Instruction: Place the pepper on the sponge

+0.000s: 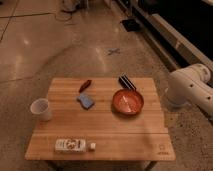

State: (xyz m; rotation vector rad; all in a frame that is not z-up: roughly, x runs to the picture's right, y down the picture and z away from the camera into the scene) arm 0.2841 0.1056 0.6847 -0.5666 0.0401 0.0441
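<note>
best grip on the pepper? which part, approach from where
Probably top-down, across the middle of the pepper. It lies flat on the table, slim and diagonal, so close across its narrow width. The sponge sits close on its near side; avoid coming low from there. The pincer is out of view; only the arm shows at right.

We see a dim, warm-tinted scene: the desk (100, 127) is evenly lit with only faint shadows, and the floor (45, 45) carries pale glare toward 11 o'clock. Toward 1 o'clock all sinks into black. The white arm (192, 87) at 3 o'clock is brightest, its gripper beyond the frame's edge.
</note>
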